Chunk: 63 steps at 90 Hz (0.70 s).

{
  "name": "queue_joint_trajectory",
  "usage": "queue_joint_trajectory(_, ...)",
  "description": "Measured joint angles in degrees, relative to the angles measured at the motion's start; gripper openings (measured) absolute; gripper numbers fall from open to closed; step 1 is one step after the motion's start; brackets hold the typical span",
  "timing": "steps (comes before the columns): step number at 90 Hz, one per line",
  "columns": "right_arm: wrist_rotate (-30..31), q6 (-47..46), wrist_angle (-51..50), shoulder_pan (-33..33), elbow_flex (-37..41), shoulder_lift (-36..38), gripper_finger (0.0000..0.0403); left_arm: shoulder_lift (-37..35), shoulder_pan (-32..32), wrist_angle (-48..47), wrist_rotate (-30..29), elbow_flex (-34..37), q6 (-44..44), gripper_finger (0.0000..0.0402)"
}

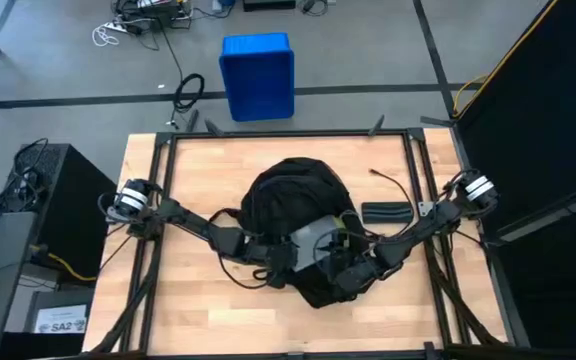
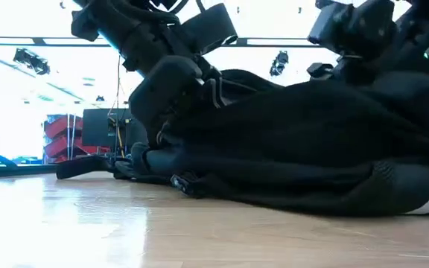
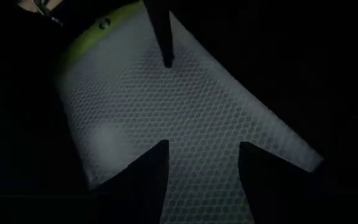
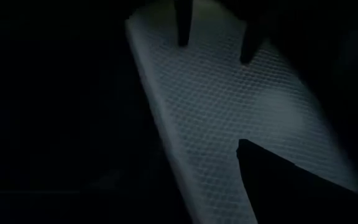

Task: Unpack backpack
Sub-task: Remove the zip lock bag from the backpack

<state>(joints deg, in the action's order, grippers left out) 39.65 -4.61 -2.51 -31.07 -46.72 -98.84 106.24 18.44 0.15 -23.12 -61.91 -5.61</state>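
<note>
- Now, the backpack (image 1: 290,205) lies flat around the middle of the wooden bench (image 1: 183,310), its long axis running from the far edge toward the near edge, rounded dark end toward the far side.
- Both arms reach in from the two sides and meet over the pack's near half, where a pale grey flat item (image 1: 313,243) shows at the opening.
- Left gripper (image 3: 201,163) sits over that pale item (image 3: 179,118), a honeycomb-textured sheet with a yellow-green edge; its two dark fingers are spread apart across the sheet, though a real grasp cannot be made out.
- Right gripper (image 1: 353,272) is low against the pack on the other side; only one finger shows clearly over the same textured sheet (image 4: 229,112), so its opening cannot be told.
- From bench level the pack (image 2: 311,149) sprawls as a low black mound, arms pressing in from above.
- Just beside the right arm, a small black ribbed object (image 1: 386,212) lies on the bench, clear of the pack.
</note>
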Motion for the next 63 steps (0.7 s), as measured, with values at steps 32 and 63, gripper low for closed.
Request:
queue_joint_trajectory(32, -0.41, 5.32, -3.63, -2.22, -0.59, -0.07, 0.021, 0.0, 2.03, -3.84, 0.46, -0.09, -1.42, 0.0162)
queue_joint_trajectory(63, -2.95, 3.17, -4.26, -2.47, -3.52, -0.18, 0.0201, -0.02, 4.28, -5.99, 2.83, -0.09, -3.87, 0.0162)
